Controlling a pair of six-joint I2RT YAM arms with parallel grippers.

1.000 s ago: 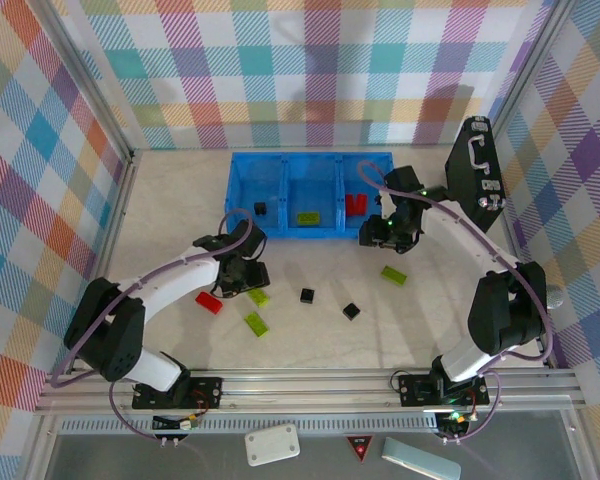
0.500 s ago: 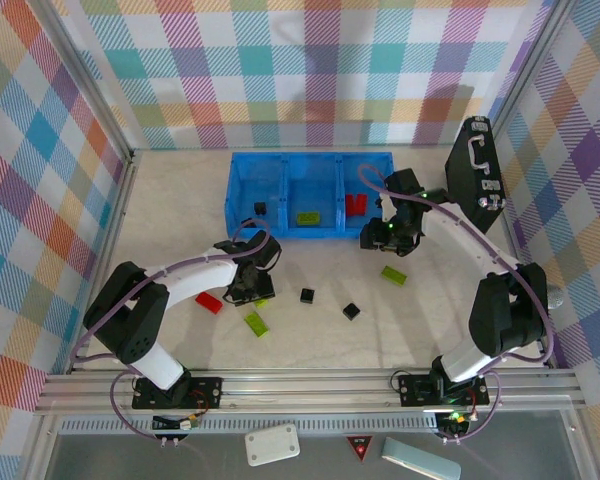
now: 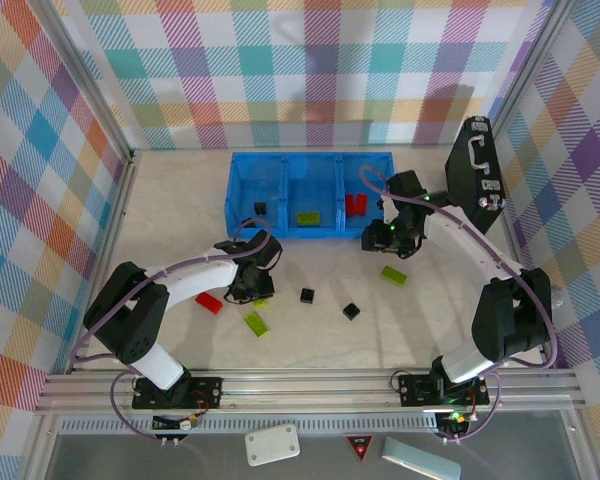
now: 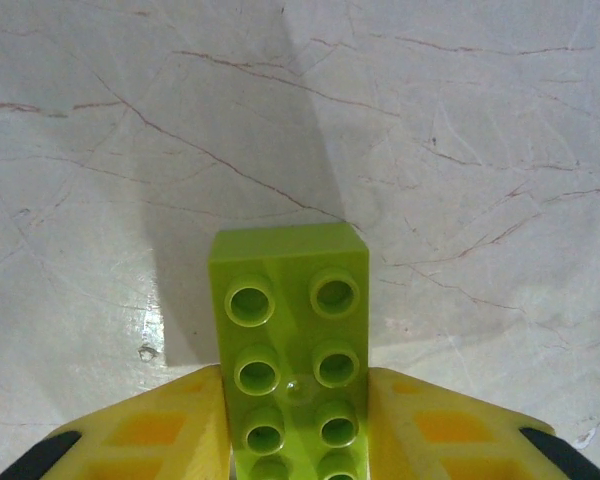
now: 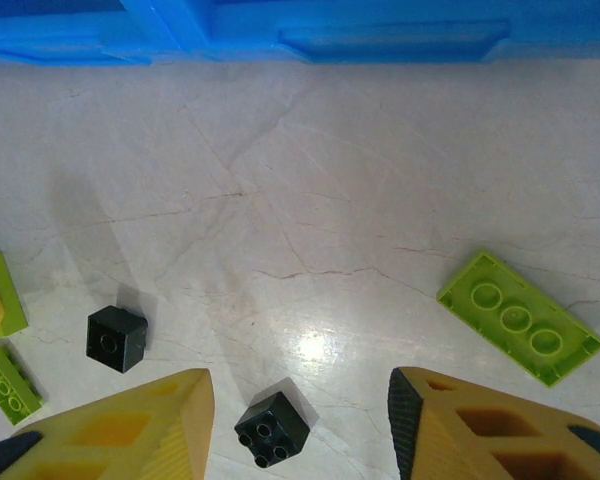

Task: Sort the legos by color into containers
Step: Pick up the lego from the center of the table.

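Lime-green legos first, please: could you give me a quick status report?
Left gripper shut on a lime-green rectangular plastic brick. Right gripper open, empty, over the table by the bin's front edge. Nothing blocking the long blue plastic bin.

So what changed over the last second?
Left arm shifted slightly right and nearer; left fingers closed on a green brick. Right fingers barely moved, open beside the blue bin. Red brick, black bricks and other green bricks stayed put.
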